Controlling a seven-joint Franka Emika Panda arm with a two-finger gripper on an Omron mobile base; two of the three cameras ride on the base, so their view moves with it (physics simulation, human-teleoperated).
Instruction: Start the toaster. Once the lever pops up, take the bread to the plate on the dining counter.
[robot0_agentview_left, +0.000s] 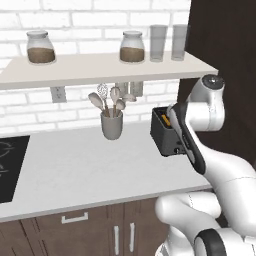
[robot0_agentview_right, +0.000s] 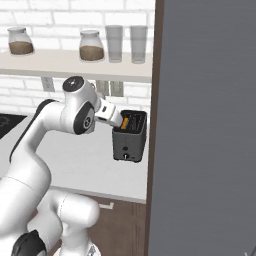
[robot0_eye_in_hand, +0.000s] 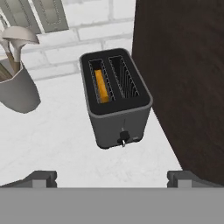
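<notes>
The dark grey toaster stands on the grey countertop, close against a dark tall panel. An orange-tan slice of bread sits deep in its left slot, and the right slot holds nothing. A small dark lever sits low on the toaster's front face. My gripper is open, its fingertips spread wide, hovering above and in front of the toaster and touching nothing. From the base, the toaster sits just past my hand. The plate and the dining counter are out of view.
A grey utensil cup with spoons stands left of the toaster. Above it, a shelf carries jars and glasses. The dark tall panel walls off the right side. A black cooktop lies at the far left.
</notes>
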